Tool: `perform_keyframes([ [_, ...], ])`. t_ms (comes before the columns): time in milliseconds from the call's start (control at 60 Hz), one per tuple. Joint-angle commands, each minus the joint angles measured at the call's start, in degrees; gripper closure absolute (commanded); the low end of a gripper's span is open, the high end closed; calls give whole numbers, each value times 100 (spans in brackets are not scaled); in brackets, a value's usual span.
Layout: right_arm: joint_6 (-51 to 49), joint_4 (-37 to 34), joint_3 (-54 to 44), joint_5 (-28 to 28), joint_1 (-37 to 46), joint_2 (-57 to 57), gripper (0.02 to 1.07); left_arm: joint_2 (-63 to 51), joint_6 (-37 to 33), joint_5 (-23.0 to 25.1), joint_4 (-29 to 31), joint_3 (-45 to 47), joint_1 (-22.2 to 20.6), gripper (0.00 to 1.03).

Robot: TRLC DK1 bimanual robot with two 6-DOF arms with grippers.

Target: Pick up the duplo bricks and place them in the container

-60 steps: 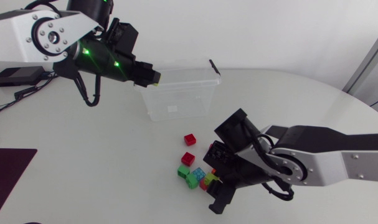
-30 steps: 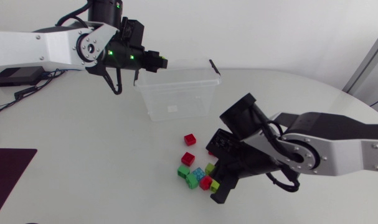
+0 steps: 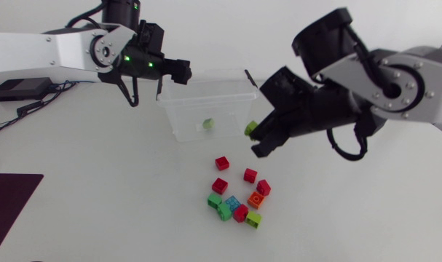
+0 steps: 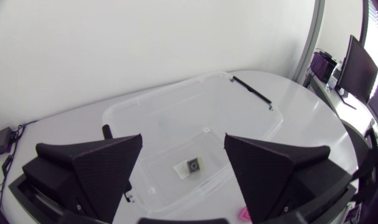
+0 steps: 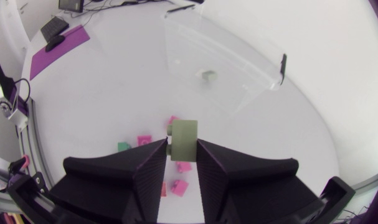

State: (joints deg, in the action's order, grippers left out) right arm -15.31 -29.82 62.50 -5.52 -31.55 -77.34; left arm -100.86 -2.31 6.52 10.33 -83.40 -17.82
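Note:
The clear plastic container (image 3: 210, 109) stands at the back of the table, with one green brick (image 3: 207, 125) lying on its floor. My left gripper (image 3: 183, 70) hangs open over the container's rear left rim; in the left wrist view its fingers (image 4: 92, 168) spread wide above the green brick (image 4: 192, 166). My right gripper (image 3: 255, 135) hovers beside the container's right front corner, shut on a lime brick (image 3: 251, 129). The right wrist view shows that lime brick (image 5: 184, 142) pinched between both fingers. Several red, green, blue and orange bricks (image 3: 235, 200) lie in a loose pile in front of the container.
A lone red brick (image 3: 221, 163) sits between the pile and the container. A dark mat (image 3: 6, 200) lies at the table's left edge. The container's black lid latch (image 3: 250, 78) sticks up at its right rear corner.
My left gripper opened and a green brick now lies in the container. My right gripper shut on a lime brick in the pile and rose with it to the container's right side.

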Motion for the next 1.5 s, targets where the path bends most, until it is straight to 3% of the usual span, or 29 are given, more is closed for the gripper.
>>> perform_keyframes([
  [0, -95, -50, 518, -55, 220, -220, 78, 734, -244, 288, 163, 350, 16, 5],
  [367, 37, 398, 2319, -274, 756, -1714, 77, 2387, -1677, 1431, 620, 2468, -239, 5],
  [517, 63, 539, 3110, -309, 835, -2514, 76, 2483, -2195, 1439, 611, 3057, -617, 5],
  [800, 19, 829, 4191, -248, 940, -3894, 74, 2105, -2564, 1431, 602, 3356, -1267, 5],
  [850, 11, 891, 4367, -230, 949, -4140, 60, 1947, -2635, 1413, 584, 3382, -1373, 5],
  [933, -51, 908, 4640, -125, 940, -4412, 23, 1710, -2643, 1395, 567, 3339, -1452, 5],
  [967, -86, 926, 4666, -55, 923, -4421, 13, 1613, -2643, 1387, 505, 3330, -1470, 5],
  [1000, -86, 935, 4648, -19, 914, -4404, 12, 1560, -2635, 1387, 470, 3312, -1470, 5],
  [1083, -95, 1233, 4191, -28, 923, -3885, 9, 1227, -2617, 1281, 224, 3233, -1496, 5],
  [1200, -95, 1602, 2829, -318, 975, -2444, 9, 629, -2687, 1228, -31, 2987, -1531, 5],
  [1483, -341, 1796, -370, -837, 1151, 448, 9, -593, -2916, 1220, -127, 2003, -1513, 5],
])
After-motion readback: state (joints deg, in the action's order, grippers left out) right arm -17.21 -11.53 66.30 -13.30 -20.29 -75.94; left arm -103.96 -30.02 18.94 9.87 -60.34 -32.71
